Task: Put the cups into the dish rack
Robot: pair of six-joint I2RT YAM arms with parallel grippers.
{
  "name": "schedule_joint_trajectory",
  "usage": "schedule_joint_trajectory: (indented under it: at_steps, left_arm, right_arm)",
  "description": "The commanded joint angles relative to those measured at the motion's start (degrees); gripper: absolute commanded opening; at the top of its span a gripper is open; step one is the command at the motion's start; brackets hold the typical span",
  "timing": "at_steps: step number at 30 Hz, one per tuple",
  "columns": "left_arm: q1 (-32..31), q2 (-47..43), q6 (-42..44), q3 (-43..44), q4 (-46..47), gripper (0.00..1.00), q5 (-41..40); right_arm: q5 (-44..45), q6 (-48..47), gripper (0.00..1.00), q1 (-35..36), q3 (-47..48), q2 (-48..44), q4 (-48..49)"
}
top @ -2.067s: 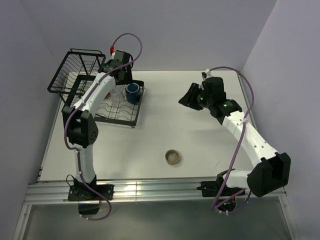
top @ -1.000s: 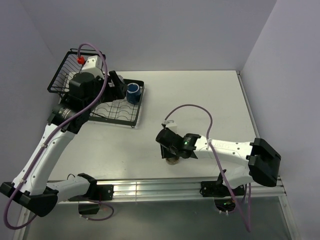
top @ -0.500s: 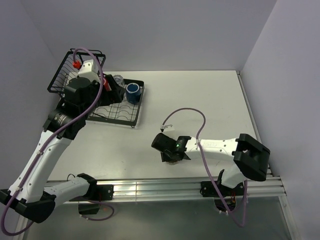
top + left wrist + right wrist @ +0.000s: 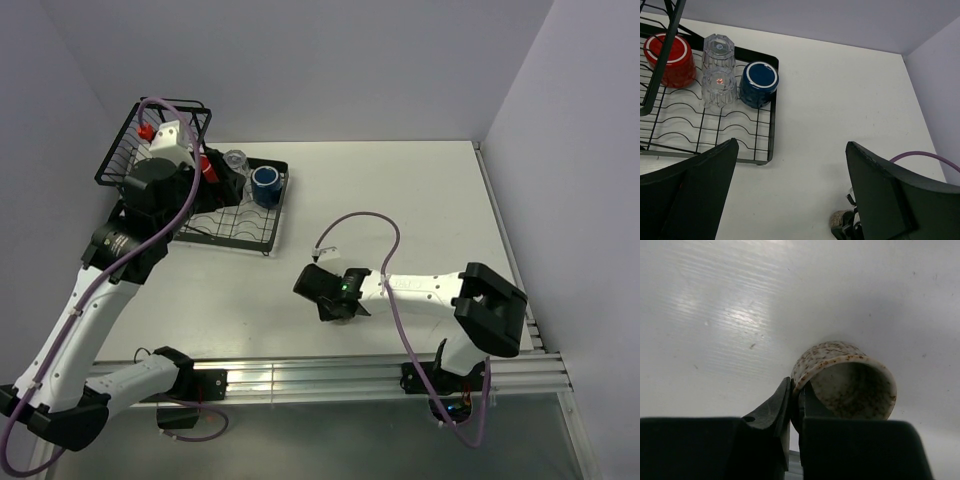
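Right claw point(image 4: 796, 396) tight on speckled cup point(image 4: 852, 385) wall.

Top external camera: high behind the arm bases, looking down on the white table point(image 4: 420, 200), with the black wire dish rack point(image 4: 268, 215) at far left. Left wrist camera: above and right of the rack, tilted down, mid-range. Right wrist camera: well right of the rack, low above the table, close on a speckled beige ceramic cup point(image 4: 845, 380), which the left wrist view shares.
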Motion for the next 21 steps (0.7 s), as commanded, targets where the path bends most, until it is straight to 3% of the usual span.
schedule_joint_trajectory:
  at_steps: [1, 5, 8, 12, 15, 21]
  left_arm:
    - [0.9, -1.4, 1.1, -1.0, 1.9, 0.96, 0.6]
    - [4.3, -2.4, 0.5, -3.9, 6.9, 0.99, 10.7]
    - [7.9, -3.4, -0.9, -7.7, 14.1, 0.98, 22.7]
    - [9.0, -6.1, -3.6, -15.2, 26.1, 0.99, 31.6]
    - [9.2, -5.5, -9.1, -17.1, 33.1, 0.99, 36.5]
    - [9.2, 0.6, -17.6, -18.4, 43.1, 0.99, 43.1]
  right_arm:
    - [2.9, -1.5, 0.00, 0.1, 5.1, -1.0, -1.8]
    - [-1.8, -6.3, 0.00, -5.2, 7.8, -6.5, 0.6]
    - [-13.3, -9.2, 0.00, -10.9, 8.4, -12.6, 5.4]
    - [-29.6, -10.4, 0.00, -23.8, 10.3, -19.3, 9.6]
    - [-45.7, -10.2, 0.00, -29.2, 12.8, -22.3, 14.2]
    - [-58.3, -8.8, 0.00, -32.8, 14.0, -26.9, 23.5]
